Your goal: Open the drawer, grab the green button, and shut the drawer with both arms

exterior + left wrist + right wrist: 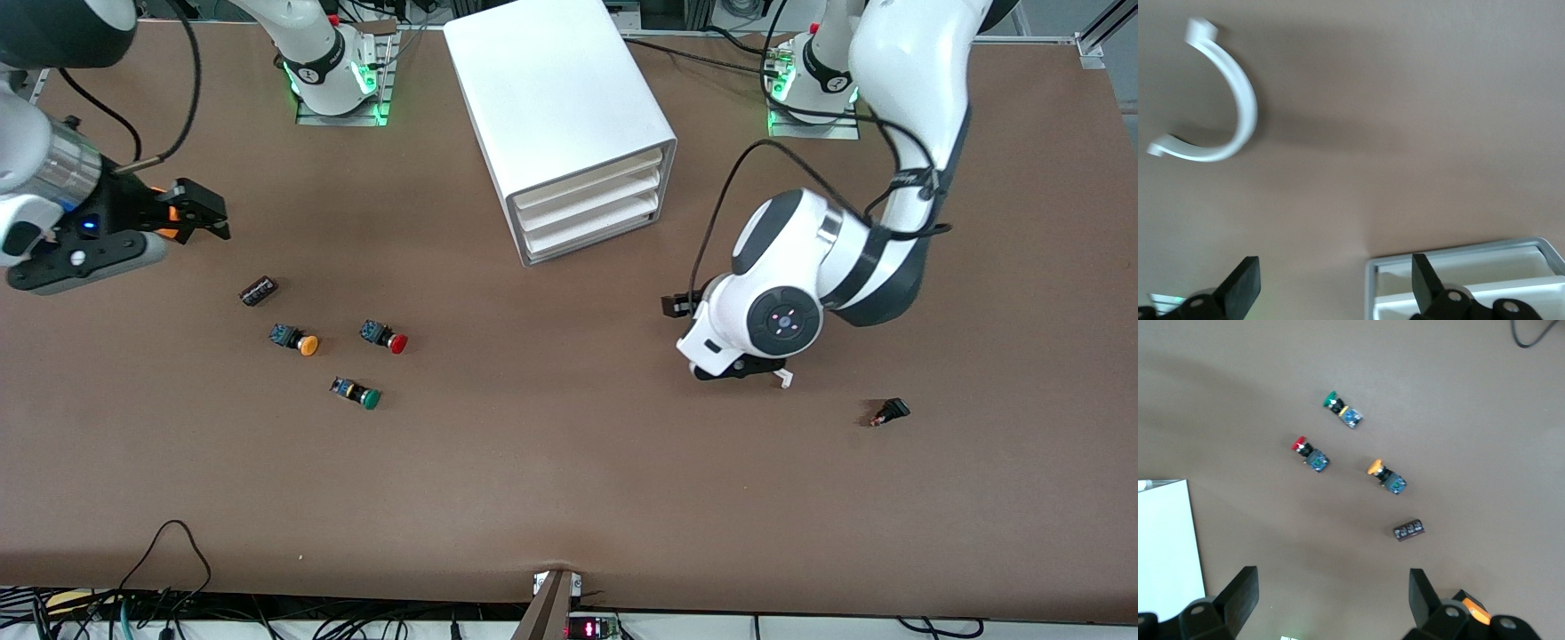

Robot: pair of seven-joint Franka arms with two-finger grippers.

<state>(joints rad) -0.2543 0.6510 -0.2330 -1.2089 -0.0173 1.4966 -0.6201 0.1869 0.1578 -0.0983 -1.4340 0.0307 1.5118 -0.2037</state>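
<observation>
Both claws, left and right, hang released over matte brown table; boxy drawer shut.

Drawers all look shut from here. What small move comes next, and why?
Probably bring the left pincer toward the lowest drawer, which sits shut in the cabinet. That pincer is open and closest; the right pincer, also open, hangs near the small black block.

No text, label or number can be read anywhere.
</observation>
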